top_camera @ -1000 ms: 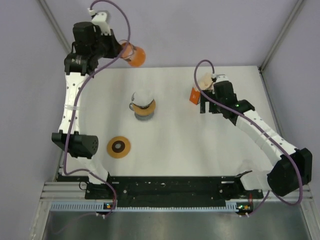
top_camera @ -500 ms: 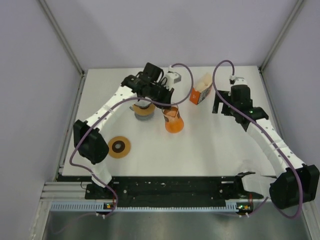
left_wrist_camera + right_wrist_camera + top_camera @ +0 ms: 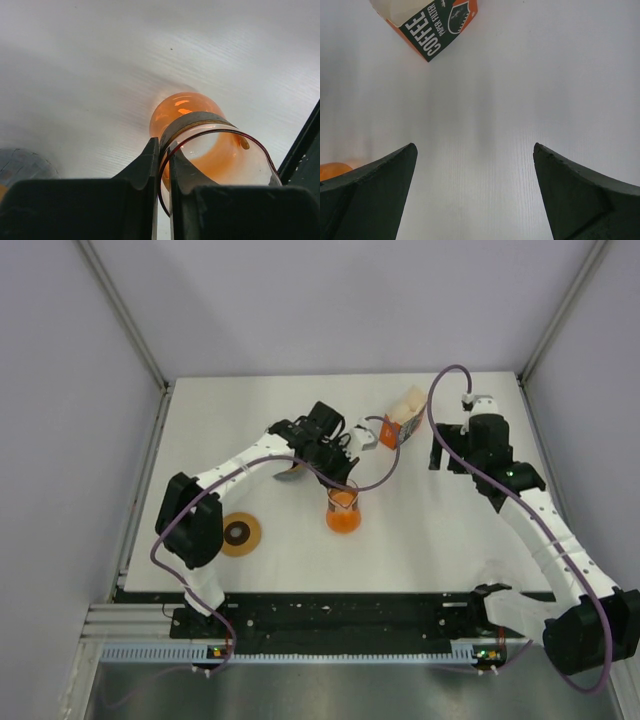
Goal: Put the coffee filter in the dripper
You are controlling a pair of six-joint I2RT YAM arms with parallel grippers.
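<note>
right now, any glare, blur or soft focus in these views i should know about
Left wrist: the near jaws are dark and soft, bright highlights sit on the orange glass vessel, and the table shows a streaky sheen. Right wrist: the filter box print reads sharp, while the jaws are near-black. Top view: even light, soft shadows only.
</note>
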